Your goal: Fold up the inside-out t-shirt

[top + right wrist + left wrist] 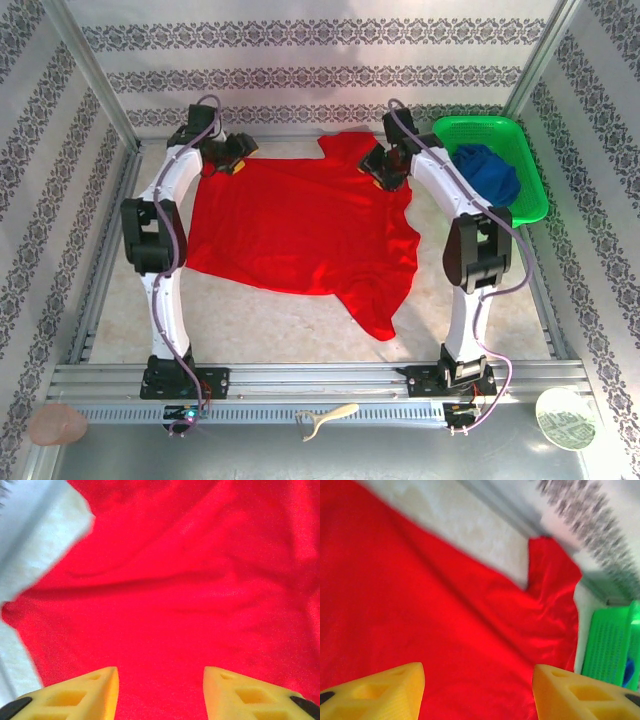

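The inside-out t-shirt (300, 225) lies spread on the table, plain red side up, with one sleeve trailing toward the near right and another bunched at the far edge. My left gripper (232, 160) hovers at its far left corner. In the left wrist view the left gripper (479, 692) stands open, red t-shirt (445, 620) below the gap and nothing between the yellow fingers. My right gripper (388, 170) is over the far right part of the shirt. Seen from the right wrist, the right gripper (161, 692) is open above the red t-shirt (185, 590), holding nothing.
A green basket (530, 170) with a dark blue garment (490, 172) stands at the far right, close to the right arm. Metal frame rails run along the table's sides. The basket (607, 645) also appears at the right of the left wrist view.
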